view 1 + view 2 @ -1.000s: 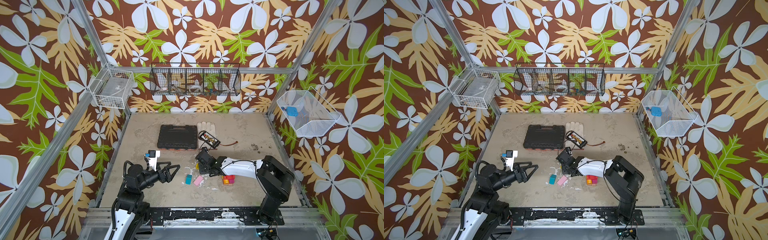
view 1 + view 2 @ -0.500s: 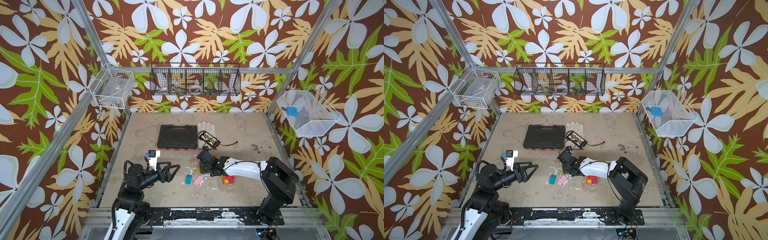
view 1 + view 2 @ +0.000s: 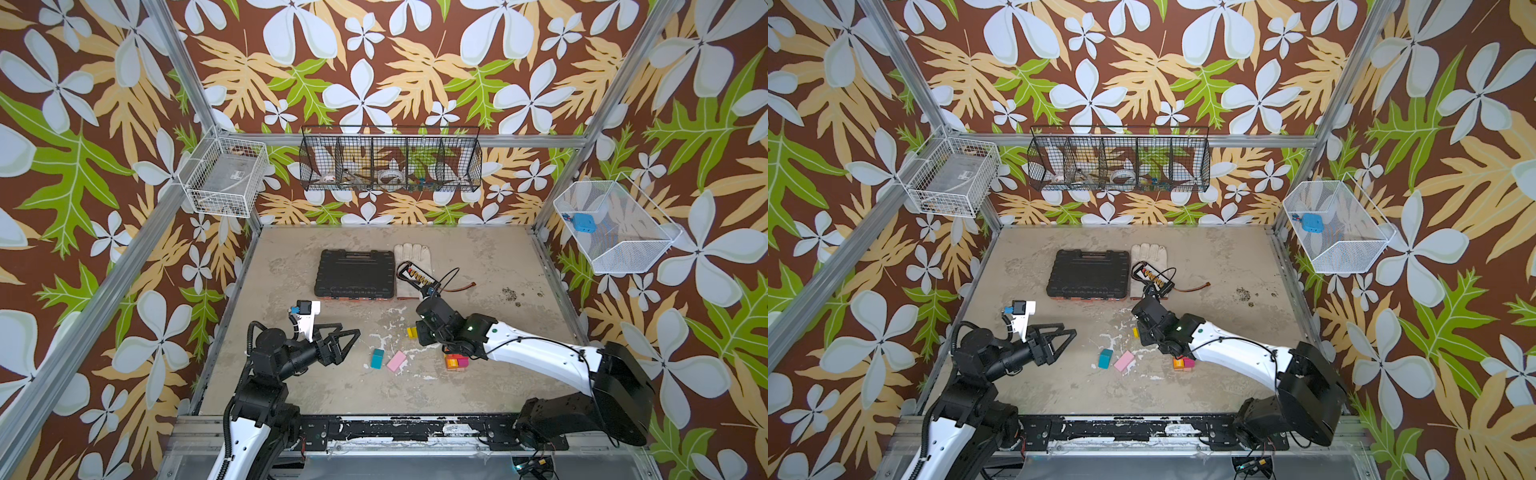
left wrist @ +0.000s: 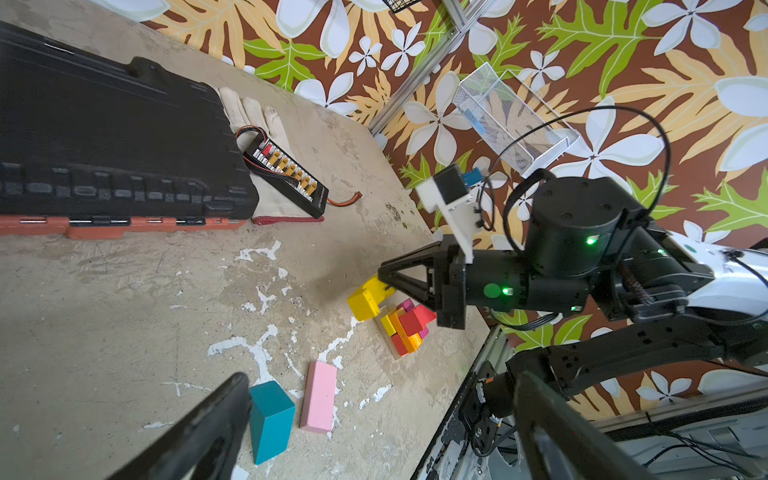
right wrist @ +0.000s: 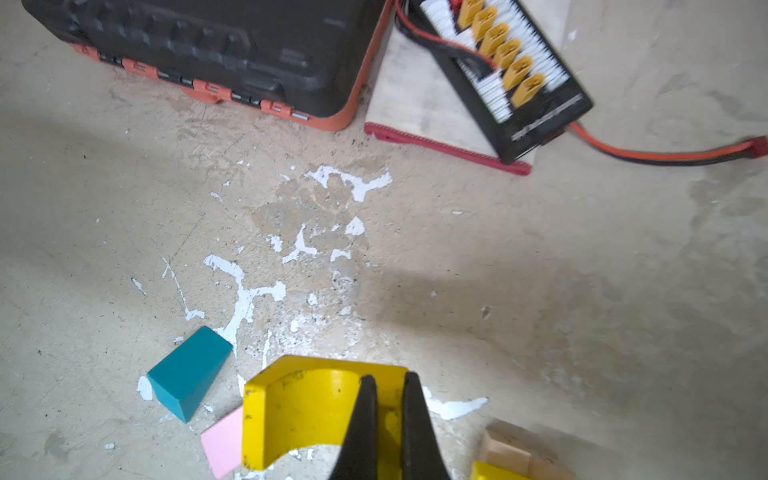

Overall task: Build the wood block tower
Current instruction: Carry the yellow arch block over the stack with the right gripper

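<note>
My right gripper (image 5: 388, 382) is shut on one leg of a yellow arch block (image 5: 307, 409), which is held up above the floor's middle. Just beside it stands the tower (image 3: 455, 361) (image 4: 405, 328), a low stack of yellow, red, orange and magenta blocks on a tan base, partly hidden under the right arm. A teal block (image 3: 377, 358) (image 4: 270, 419) and a pink block (image 3: 396, 360) (image 4: 319, 397) lie side by side to the left. My left gripper (image 3: 351, 347) (image 4: 382, 376) is open and empty, left of the teal block.
A black plastic case (image 3: 355, 274) lies at the back of the floor. Next to it is a white glove (image 3: 413, 253) with a black connector board (image 3: 417, 274) and its red wire on it. Wire baskets hang on the walls.
The right gripper's jaws have closed on the yellow arch and the arm has lifted it clear of the floor. The left arm has not moved.
</note>
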You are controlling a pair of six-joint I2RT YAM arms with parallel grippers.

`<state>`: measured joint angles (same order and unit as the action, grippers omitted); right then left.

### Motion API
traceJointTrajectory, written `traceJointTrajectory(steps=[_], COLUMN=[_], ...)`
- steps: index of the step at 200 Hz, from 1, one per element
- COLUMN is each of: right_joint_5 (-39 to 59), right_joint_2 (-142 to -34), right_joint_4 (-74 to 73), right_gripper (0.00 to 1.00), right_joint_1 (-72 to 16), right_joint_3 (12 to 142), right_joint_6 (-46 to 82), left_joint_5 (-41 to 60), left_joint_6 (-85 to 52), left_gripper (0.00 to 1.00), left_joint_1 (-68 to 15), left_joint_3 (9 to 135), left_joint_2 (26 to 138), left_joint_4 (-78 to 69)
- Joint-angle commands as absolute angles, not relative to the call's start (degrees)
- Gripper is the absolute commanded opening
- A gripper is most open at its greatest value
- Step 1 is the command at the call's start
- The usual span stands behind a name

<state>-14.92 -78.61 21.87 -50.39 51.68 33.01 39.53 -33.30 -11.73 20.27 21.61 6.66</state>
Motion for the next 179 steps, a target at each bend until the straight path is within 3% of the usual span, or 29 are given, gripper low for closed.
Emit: traceJointTrajectory(steps=[1,68,97,179], right_joint_5=[-16.59,-19.52,-17.45,-19.47], right_joint_2=[-73.88,-63.52,-59.52,-55.75], right_joint_4=[26.53,31.72,25.79,27.55], right_gripper=[0.0,0.0,0.0,0.0], right_joint_1=[-49.79,-49.17,-49.18,-48.43], right_joint_3=[50.31,46.72,43.35,42.47], right_joint_6=[29.91,27.75,24.02,23.28], left_joint_5=[40.5,40.52,40.6,41.14], left_joint_6=[-33.49,-33.57,-33.64,-33.66], left_gripper=[1.0,1.0,1.0,1.0], left_joint_1=[-11.65,-11.69,-11.65,-11.68], left_joint_3=[20.23,20.13,20.13,20.04], left_joint_2=[21.31,21.1,21.33,21.09], left_joint_4=[5.14,5.01,5.05,4.83])
